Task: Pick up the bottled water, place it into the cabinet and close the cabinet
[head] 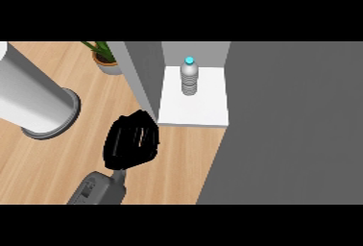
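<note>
Head view: ribbed clear bottled water (188,77) upright on white cabinet (193,108) shelf.

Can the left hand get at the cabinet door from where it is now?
Probably yes: the left hand sits beside the open cabinet door, nothing between them. The bottled water already stands inside on the shelf.

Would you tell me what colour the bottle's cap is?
Light blue, in the head view: the cap tops the bottle in the cabinet.
</note>
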Action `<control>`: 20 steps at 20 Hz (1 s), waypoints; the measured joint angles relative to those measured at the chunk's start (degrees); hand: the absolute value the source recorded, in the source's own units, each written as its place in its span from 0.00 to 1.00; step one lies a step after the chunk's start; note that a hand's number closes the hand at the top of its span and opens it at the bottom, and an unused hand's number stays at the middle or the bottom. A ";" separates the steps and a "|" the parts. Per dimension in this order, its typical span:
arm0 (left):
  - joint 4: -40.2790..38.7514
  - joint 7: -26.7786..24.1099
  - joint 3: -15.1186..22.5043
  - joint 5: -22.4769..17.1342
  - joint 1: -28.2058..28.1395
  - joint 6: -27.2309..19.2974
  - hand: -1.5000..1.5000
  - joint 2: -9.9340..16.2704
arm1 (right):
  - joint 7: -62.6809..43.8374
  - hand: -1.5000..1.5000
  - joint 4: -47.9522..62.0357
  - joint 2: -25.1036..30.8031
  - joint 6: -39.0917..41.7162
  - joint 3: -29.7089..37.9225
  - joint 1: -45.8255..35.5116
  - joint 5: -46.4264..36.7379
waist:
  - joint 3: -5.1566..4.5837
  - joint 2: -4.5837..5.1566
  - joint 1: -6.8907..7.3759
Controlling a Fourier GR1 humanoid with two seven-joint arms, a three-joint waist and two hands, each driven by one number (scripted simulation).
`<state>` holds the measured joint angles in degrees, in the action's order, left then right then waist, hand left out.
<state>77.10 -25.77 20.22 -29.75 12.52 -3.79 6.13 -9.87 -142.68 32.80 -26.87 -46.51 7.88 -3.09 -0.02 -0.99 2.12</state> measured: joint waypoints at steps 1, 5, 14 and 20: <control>3.05 0.67 0.17 -0.30 -2.33 0.08 1.00 1.18 | -0.45 1.00 0.07 0.22 0.83 -0.46 -0.58 0.15 | 0.00 0.05 0.11; 12.59 0.95 0.84 -0.67 -11.48 0.50 1.00 4.96 | -2.68 1.00 -0.03 1.04 3.78 -1.13 -3.56 0.60 | -0.05 0.20 0.26; 29.21 0.28 -1.59 -2.86 -28.40 3.13 1.00 13.26 | -11.73 1.00 1.15 -3.49 4.88 -1.49 -11.50 0.74 | -0.16 0.41 -0.06; 36.09 -0.98 -5.14 -5.33 -36.86 5.82 1.00 16.96 | -21.03 1.00 4.58 -15.42 3.43 -2.96 -23.01 -2.70 | -0.19 0.55 -0.25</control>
<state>113.18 -26.75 15.08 -35.08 -24.35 2.03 23.09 -30.89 -138.10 17.38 -23.44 -49.47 -15.13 -5.79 -0.21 -0.44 1.86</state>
